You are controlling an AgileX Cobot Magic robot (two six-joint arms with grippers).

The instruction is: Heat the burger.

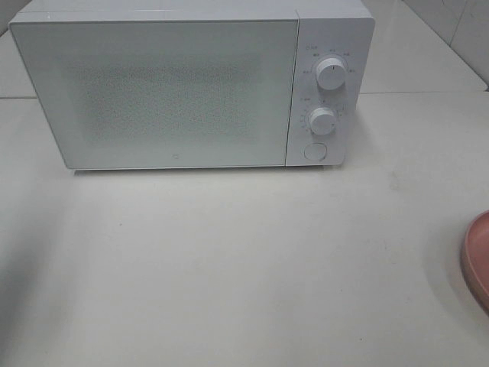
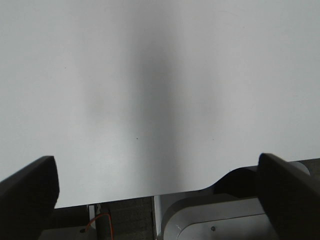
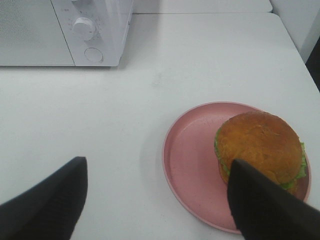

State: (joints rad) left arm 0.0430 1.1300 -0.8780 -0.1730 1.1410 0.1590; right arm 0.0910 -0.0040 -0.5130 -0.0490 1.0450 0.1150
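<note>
Right now I am looking at a white microwave [image 1: 191, 84] filling the upper part of the high view, its door shut, with two round knobs [image 1: 330, 75] stacked on its panel and a round button [image 1: 314, 151] below them. Small markings are ringing the knobs, but I cannot read them, and a tiny mark low on the door is too small to make out.

Over in the right wrist view, the pink plate [image 3: 192, 155] is sitting on the white table [image 1: 229, 260] in the lower right of the frame, and the burger [image 3: 257, 142] is resting on it toward the plate's right side, bun on top and green lettuce peeking out at the edges. In the high view only the plate's rim is showing at the right edge.

I am seeing the right end effector [image 3: 160, 200] spread wide, one finger [image 3: 265, 205] overlapping the burger in the picture, nothing pinched. The left end effector [image 2: 160, 192] is also spread wide, above bare table.
</note>
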